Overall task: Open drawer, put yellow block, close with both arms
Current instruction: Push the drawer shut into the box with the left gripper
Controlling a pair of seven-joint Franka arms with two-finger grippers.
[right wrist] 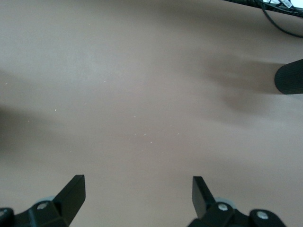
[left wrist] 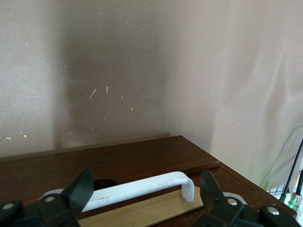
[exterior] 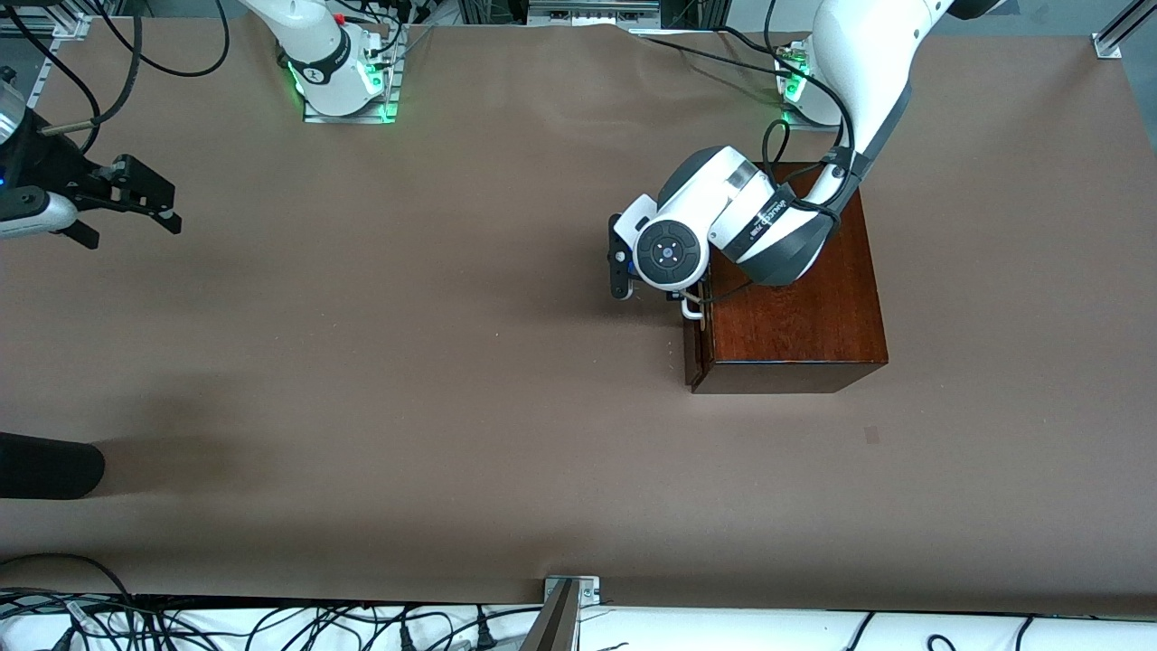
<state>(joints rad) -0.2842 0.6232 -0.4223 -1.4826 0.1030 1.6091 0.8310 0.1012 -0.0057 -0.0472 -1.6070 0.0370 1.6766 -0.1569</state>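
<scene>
Front view: drawer (exterior: 694, 348) is set in the dark reddish-brown wooden box (exterior: 795, 307), which sits on the brown table (exterior: 407, 362) toward the left arm's end, close to the left arm's base. Drawer face is seen as a narrow strip on the box side turned toward the right arm's end, pulled out only a sliver; a pale light-wood edge (left wrist: 147, 208) is shown under the white handle (left wrist: 142, 187) in the left wrist view. Left gripper (exterior: 673, 294) is placed at the handle, fingers (left wrist: 81, 189) spread wide with the bar lying between them, no contact with the bar made out. Yellow block is not seen in any view. Right gripper (exterior: 126, 212) is held up over bare table at the right arm's end, well apart from the box, waiting; its fingers (right wrist: 73, 189) are spread apart with nothing between them. A black rounded object (exterior: 45, 466) is seen at the table edge, nearer the front camera than the right gripper
</scene>
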